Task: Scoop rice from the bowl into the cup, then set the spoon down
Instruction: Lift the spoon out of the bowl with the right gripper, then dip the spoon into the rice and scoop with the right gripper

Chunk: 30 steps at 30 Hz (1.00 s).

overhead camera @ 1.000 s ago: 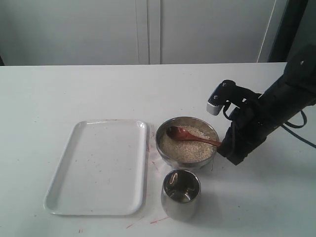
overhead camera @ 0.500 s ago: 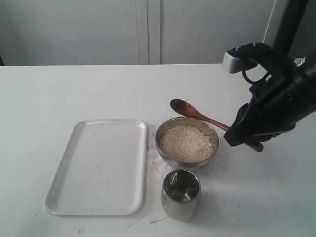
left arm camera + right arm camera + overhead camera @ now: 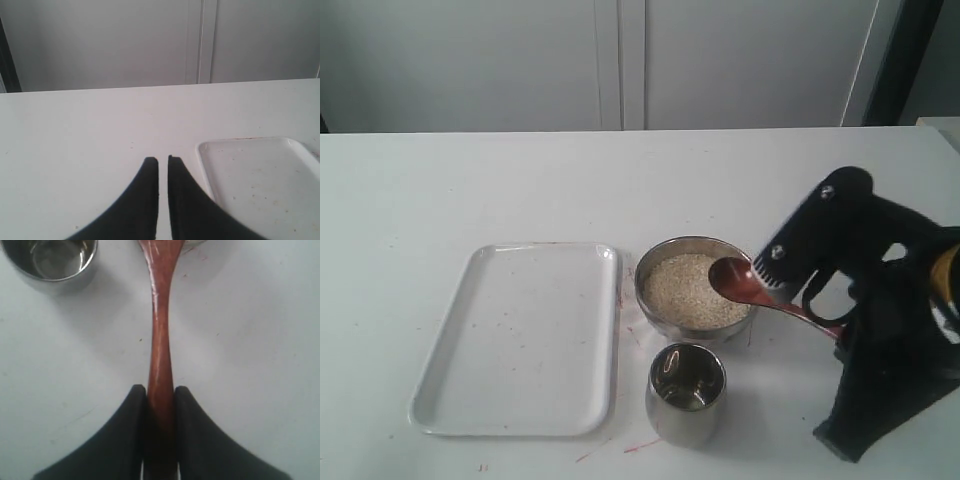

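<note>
The steel bowl (image 3: 655,300) sits mid-table, filled with off-white rice (image 3: 690,290). Just in front of it stands the steel cup (image 3: 686,392), seen also in the right wrist view as the cup (image 3: 50,257); no rice shows inside it. My right gripper (image 3: 841,334) (image 3: 160,388) is shut on the slim handle of the reddish-brown wooden spoon (image 3: 735,279) (image 3: 160,335). The spoon's oval end hangs over the bowl's right rim, above the rice. Whether it carries grains I cannot tell. My left gripper (image 3: 163,159) hovers over bare table, jaws nearly touching and holding nothing.
A white rectangular tray (image 3: 520,340) (image 3: 260,175) lies left of the bowl, speckled with small red marks. The black right arm (image 3: 880,380) stands over the table's front right corner. A pale cabinet wall runs behind the table's far edge.
The spoon came out of the rice, rose behind the bowl, then swung to the bowl's right rim. The right arm moved toward the table's front right.
</note>
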Motion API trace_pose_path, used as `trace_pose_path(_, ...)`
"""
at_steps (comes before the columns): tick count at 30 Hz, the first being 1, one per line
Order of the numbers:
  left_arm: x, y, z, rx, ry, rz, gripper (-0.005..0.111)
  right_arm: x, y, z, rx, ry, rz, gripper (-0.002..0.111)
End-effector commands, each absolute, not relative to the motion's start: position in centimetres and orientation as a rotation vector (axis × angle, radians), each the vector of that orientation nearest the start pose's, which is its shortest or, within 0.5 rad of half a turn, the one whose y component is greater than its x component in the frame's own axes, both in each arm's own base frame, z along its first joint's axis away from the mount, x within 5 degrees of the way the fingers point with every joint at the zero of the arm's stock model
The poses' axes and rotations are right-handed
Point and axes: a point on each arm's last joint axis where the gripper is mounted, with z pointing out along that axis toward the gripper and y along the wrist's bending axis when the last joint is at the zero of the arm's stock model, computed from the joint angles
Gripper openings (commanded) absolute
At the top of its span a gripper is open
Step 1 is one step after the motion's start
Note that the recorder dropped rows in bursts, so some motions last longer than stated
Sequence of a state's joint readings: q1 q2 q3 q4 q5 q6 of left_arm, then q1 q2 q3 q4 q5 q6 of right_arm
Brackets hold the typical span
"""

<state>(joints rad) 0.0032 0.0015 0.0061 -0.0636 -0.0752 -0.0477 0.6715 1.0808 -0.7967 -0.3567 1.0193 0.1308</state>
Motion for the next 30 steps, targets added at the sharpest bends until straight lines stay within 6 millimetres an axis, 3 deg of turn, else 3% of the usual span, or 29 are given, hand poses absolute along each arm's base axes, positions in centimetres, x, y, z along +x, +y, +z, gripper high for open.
trace_pose_path(1, 5.5, 0.0, 22.0, -0.083, 1.402, -0.095, 0.014, 18.0, 10.1, 26.3, -1.044, 2.371, -0.49, 0.0)
trace_pose_path(12, 5.5, 0.0, 22.0, -0.083, 1.402, -0.095, 0.014, 22.4, 12.3, 22.2, -1.264, 2.198, -0.778, 0.0)
trace_pose_path(15, 5.5, 0.0, 22.0, -0.083, 1.402, -0.095, 0.014, 23.4, 12.3, 21.3, -1.235, 2.173, -0.906, 0.0)
trace_pose_path(30, 5.5, 0.0, 22.0, -0.083, 1.402, -0.095, 0.014, 24.9, 13.0, 19.9, -1.276, 2.141, -0.945, 0.0)
